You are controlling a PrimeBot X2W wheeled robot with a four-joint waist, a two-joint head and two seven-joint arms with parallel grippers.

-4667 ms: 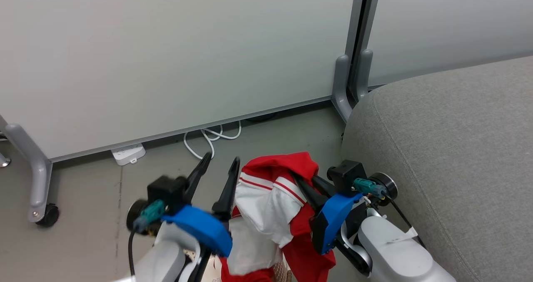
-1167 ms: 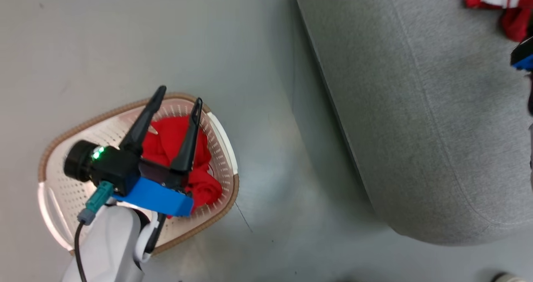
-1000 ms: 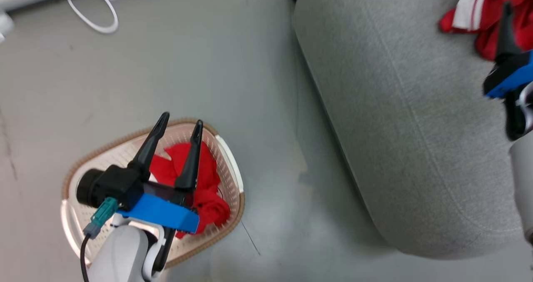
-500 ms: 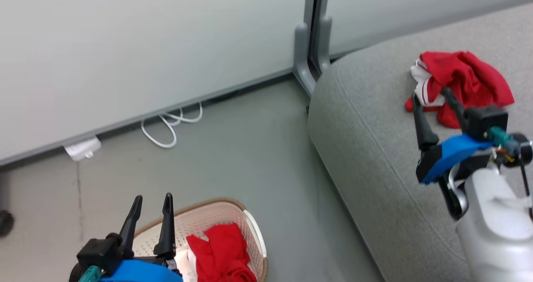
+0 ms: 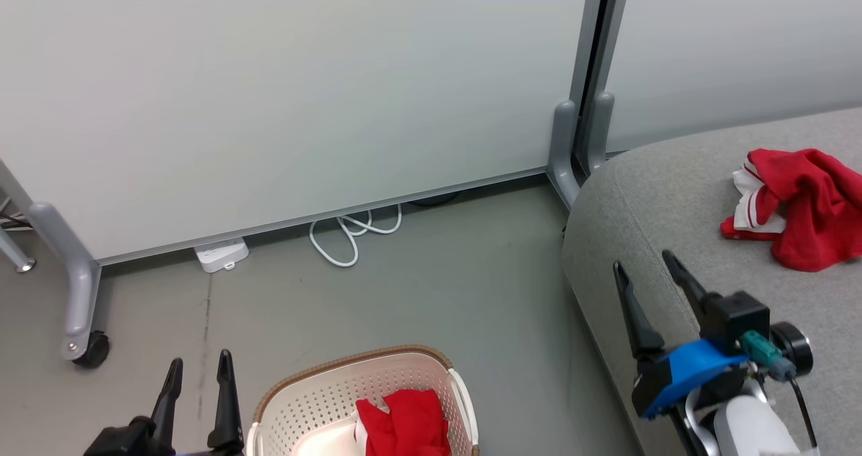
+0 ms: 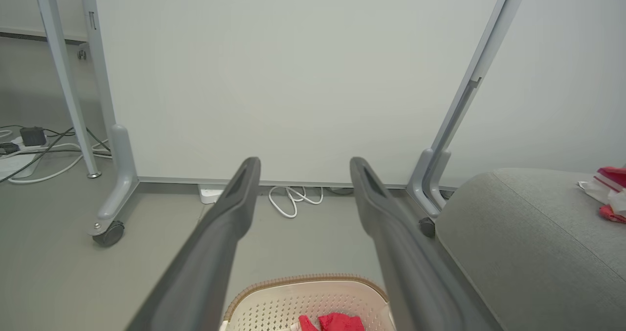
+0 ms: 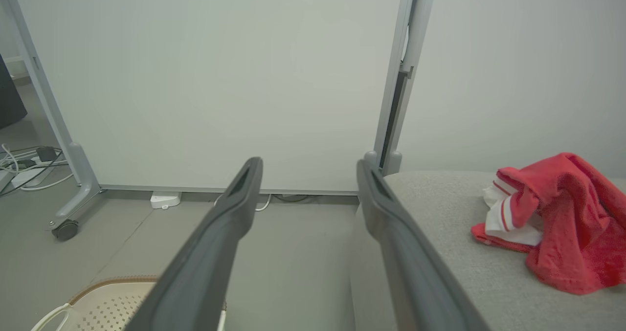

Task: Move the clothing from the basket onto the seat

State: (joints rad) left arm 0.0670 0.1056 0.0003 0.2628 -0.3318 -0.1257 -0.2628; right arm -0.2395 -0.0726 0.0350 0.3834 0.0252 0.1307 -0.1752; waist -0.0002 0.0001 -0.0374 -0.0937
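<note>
Inside the basket [image 5: 303, 402] lies one red garment [image 5: 404, 421], the second garment [image 5: 801, 207] on the seat [image 5: 673, 200]; soft, light, limp, it likely suits a pinch on a raised fold; left jaws and right jaws stand spread wide, empty.

From my end, the first red garment [image 5: 801, 207] is crumpled in a heap on the grey seat [image 5: 646, 200], far right, with white striped trim poking out on its left side. The second red garment [image 5: 407, 426] is bunched up inside the basket [image 5: 316, 395], toward its right side. The basket's cream perforated plastic with a brown woven-look rim, upright on the floor, near side, left of the seat and apart from it.
</note>
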